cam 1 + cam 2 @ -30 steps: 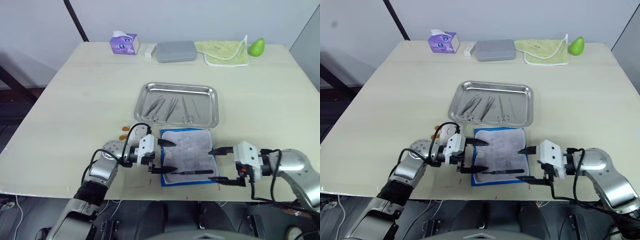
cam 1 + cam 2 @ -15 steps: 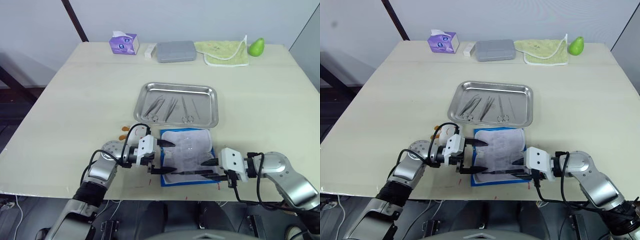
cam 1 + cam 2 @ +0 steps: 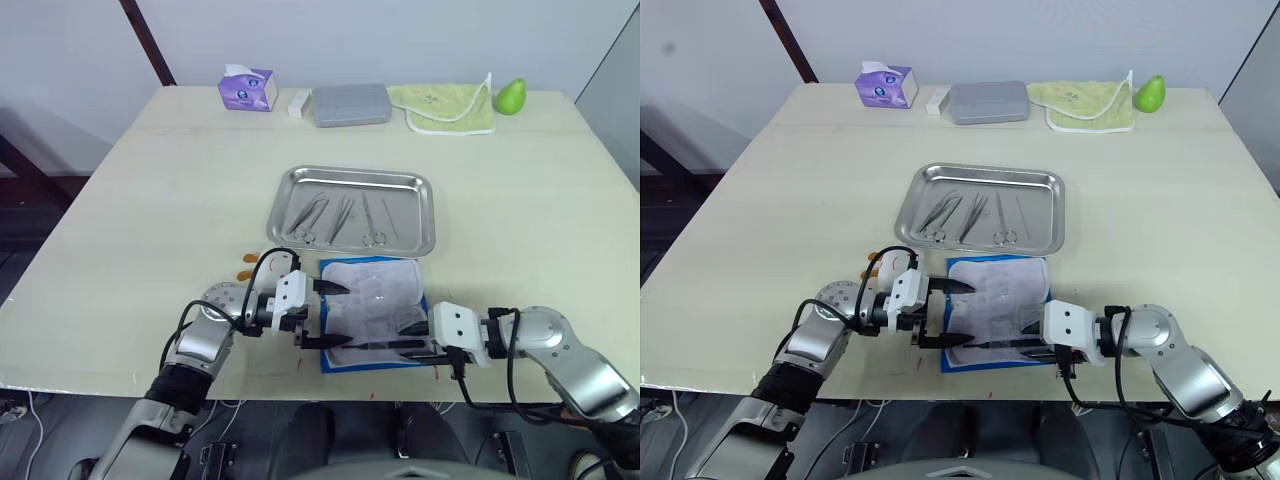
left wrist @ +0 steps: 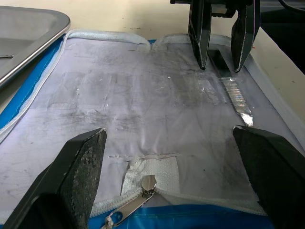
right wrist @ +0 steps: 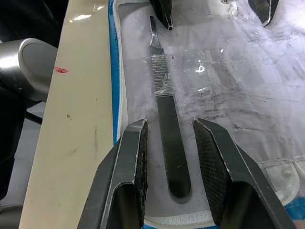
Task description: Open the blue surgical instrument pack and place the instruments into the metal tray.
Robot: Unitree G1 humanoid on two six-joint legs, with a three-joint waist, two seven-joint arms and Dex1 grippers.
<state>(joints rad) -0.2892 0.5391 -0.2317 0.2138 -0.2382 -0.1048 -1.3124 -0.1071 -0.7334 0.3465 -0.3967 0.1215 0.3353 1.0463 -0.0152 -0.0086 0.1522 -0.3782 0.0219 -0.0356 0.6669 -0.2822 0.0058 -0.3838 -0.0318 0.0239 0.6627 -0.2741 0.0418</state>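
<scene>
Now | blue surgical instrument pack (image 3: 372, 312) unzipped (whitish liner) | scalpel (image 5: 167, 112) between parted right jaws | left jaws wide

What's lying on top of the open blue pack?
On the blue pack lies its whitish plastic sheet, and on that one long dark metal tool. The right pincer straddles its handle, open. Whether anything hides under the sheet can't be seen.

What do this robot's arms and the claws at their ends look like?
Both arms are rounded silver-grey metal, wrapped with loose black cables. The left gripper and right gripper each have a boxy white housing and two black, tapering jaws whose inner faces are finely textured.
</scene>
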